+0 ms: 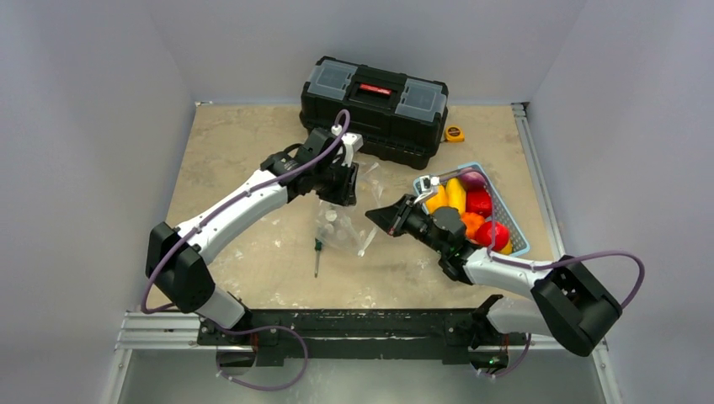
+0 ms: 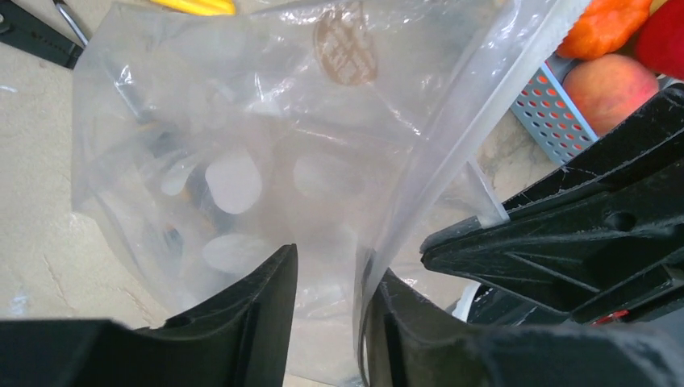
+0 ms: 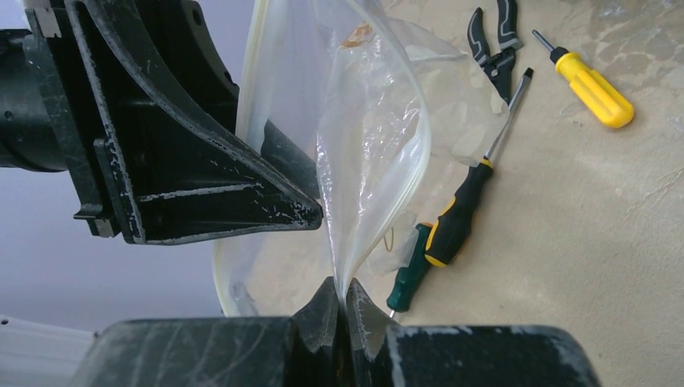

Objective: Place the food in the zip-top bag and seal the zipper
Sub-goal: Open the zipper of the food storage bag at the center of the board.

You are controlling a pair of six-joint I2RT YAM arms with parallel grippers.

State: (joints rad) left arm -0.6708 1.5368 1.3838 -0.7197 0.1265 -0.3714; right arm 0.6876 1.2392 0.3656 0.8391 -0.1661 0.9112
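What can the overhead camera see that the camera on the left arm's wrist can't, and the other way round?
Only the overhead view shows the black toolbox and the yellow tape measure at the back of the table. Only the left wrist view shows the peach-coloured toy fruit and the clear film running between the left end effector's parted fingers. Both show the zip-top bag, the blue basket of toy food and the right end effector.

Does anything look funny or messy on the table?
Nothing looks spilled or broken. The odd bit: three screwdrivers and pliers lie loose on the table by the zip-top bag, outside the shut toolbox. The bag hangs crumpled and looks empty; the food sits in the blue basket.
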